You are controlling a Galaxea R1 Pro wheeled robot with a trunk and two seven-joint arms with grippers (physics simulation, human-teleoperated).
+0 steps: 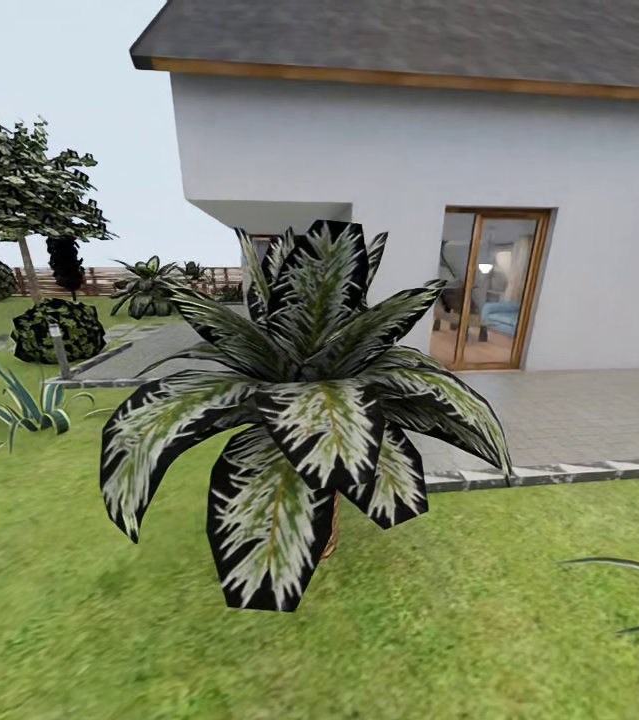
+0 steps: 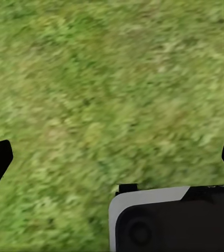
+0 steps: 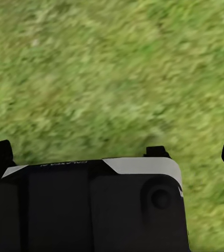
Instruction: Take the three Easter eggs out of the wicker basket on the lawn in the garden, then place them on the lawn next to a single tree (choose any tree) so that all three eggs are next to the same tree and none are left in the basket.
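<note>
Robot's looking over the lawn (image 1: 79, 620): far left a leafy tree (image 1: 21, 195) is standing by the fence (image 1: 109, 280), centre a short palm (image 1: 304, 410) w/ white house (image 1: 409, 150) behind. Left gripper (image 2: 112, 157) and right gripper (image 3: 112, 152) are hanging spread wide over grass, holding nothing. Prob. in transit; can't see basket or eggs.

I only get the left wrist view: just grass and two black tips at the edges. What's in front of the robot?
Observer: A short palm with dark, white-streaked leaves stands on the lawn straight ahead.
Operator: Anything behind it?
Observer: A white house with a glass door, fronted by grey paving.
Operator: And the other pincer?
Observer: The right pincer is open over grass, holding nothing.
</note>
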